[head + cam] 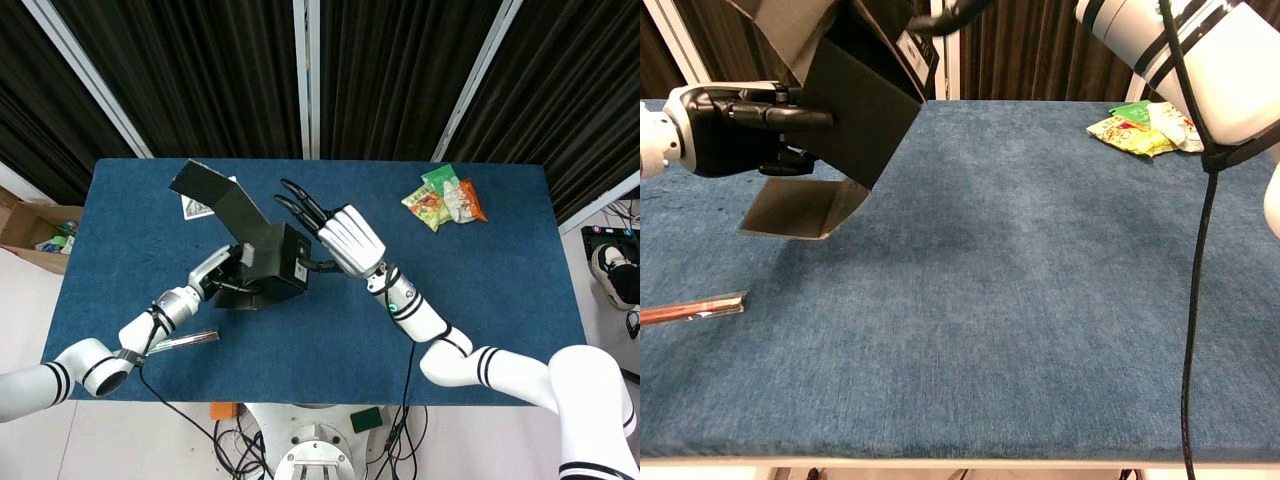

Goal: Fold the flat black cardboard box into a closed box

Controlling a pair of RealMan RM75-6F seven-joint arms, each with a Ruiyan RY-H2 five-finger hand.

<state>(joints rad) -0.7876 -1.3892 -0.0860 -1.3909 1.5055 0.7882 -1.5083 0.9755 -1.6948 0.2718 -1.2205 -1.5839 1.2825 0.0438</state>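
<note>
Left hand point(725, 125) grips the half-formed black box point(262, 262) above the blue table point(480, 300), lid flap point(215, 195) raised. Right hand point(345, 238), fingers spread and empty, presses its side. Thin card looks light, creasing easily; best held along folds.

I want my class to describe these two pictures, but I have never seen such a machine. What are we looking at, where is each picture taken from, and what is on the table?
This is a robot with two white jointed arms, each ending in a mechanical hand. One picture looks down from its head; the other looks forward from its chest, low over the blue cloth-covered table.

The left hand holds a partly folded black cardboard box off the table, one flap raised. The right hand, fingers spread, is at the box's right side; whether it touches is unclear.

On the table lie colourful snack packets at the far right, a printed card partly behind the box, and a shiny thin wrapped stick near the left front edge.
</note>
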